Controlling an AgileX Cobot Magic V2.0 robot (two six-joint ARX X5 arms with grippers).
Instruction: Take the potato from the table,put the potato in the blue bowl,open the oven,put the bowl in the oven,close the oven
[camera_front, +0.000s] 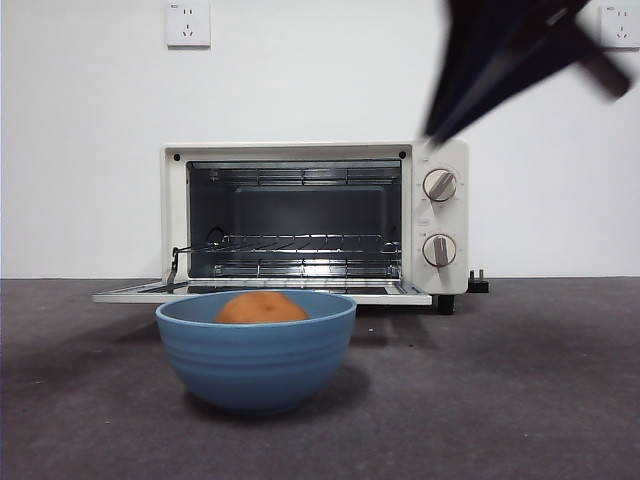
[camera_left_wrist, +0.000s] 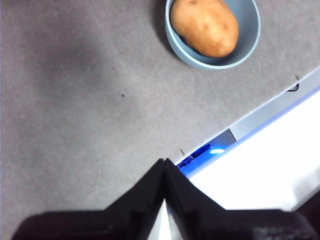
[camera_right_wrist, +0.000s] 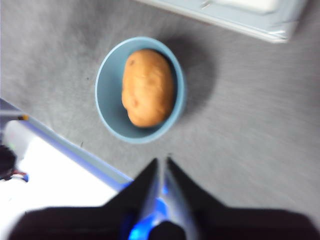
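Observation:
The potato (camera_front: 262, 308) (camera_left_wrist: 204, 26) (camera_right_wrist: 148, 87) lies in the blue bowl (camera_front: 255, 360) (camera_left_wrist: 248, 42) (camera_right_wrist: 107, 95), which stands on the table (camera_front: 520, 380) in front of the oven (camera_front: 440, 215). The oven's door (camera_front: 130, 295) (camera_right_wrist: 240, 15) is folded down flat, and the wire rack (camera_front: 290, 243) inside is bare. My right gripper (camera_right_wrist: 161, 167) is shut and empty. It hangs high over the table near the bowl, and shows blurred at the top right of the front view (camera_front: 445, 115). The left gripper (camera_left_wrist: 164, 165) is shut, empty and farther from the bowl.
Two wall sockets (camera_front: 188, 23) (camera_front: 618, 25) sit on the white wall behind the oven. A bright white, blue-lit edge (camera_left_wrist: 260, 170) (camera_right_wrist: 50, 165) borders the table on the robot's side. A plug (camera_front: 478, 283) lies beside the oven's right foot.

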